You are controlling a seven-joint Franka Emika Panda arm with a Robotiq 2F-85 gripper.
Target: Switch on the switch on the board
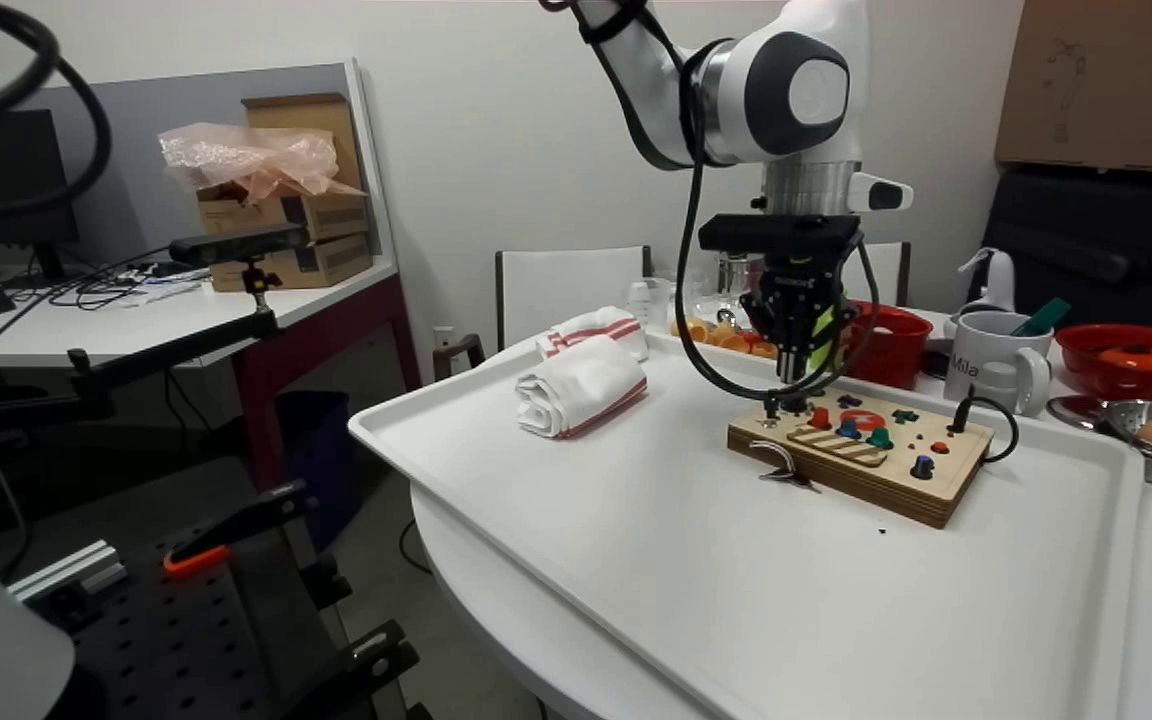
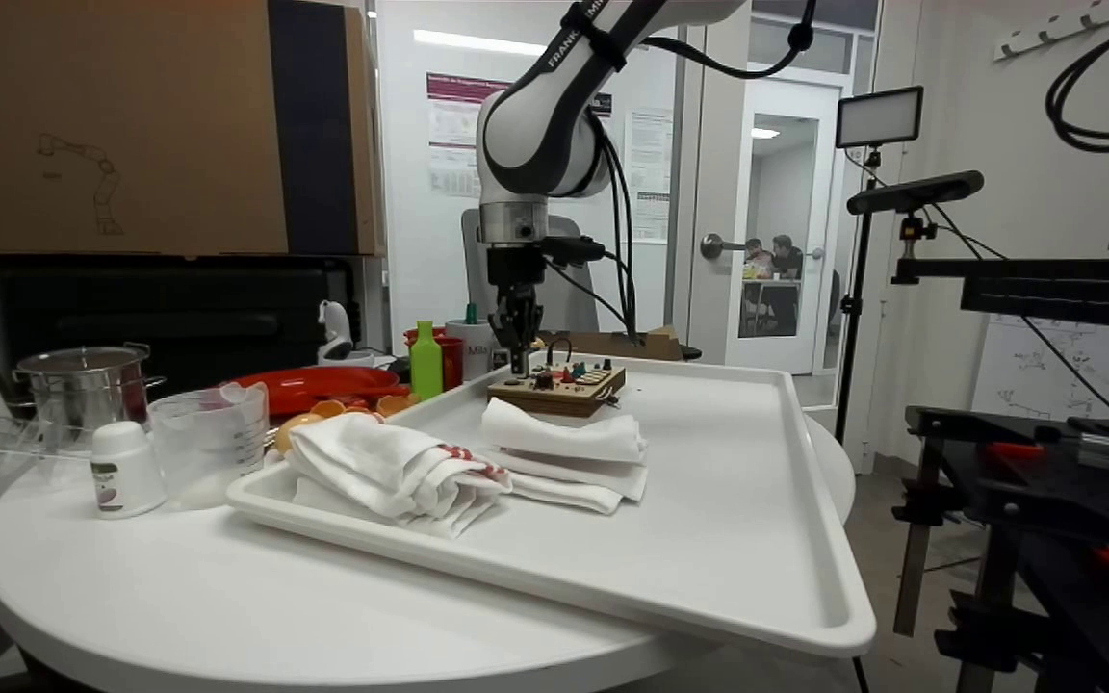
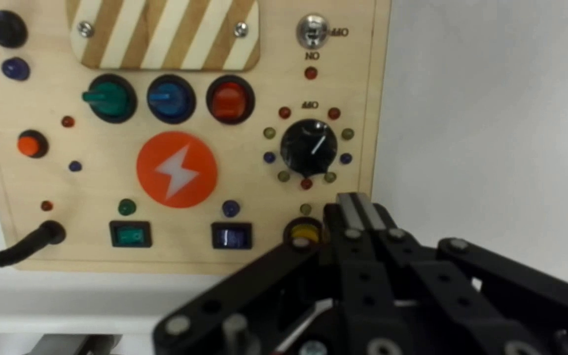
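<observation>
The light-tan rectangular wooden board (image 3: 249, 162) lies on the white rectangular tray (image 1: 626, 520). Its silver metal toggle switch (image 3: 313, 31), marked ON and OFF, is probably the target; its setting cannot be read. The small round red lamp (image 3: 310, 73) near it shows no clear glow, so the switching-on seems undone. The black pincer (image 3: 360, 197), pressed together and empty, is well apart from the toggle; reaching and flicking it likely remain.

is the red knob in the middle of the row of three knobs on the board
No, in the wrist view the board shows the blue knob in the middle, between the green knob and the red knob.
</observation>
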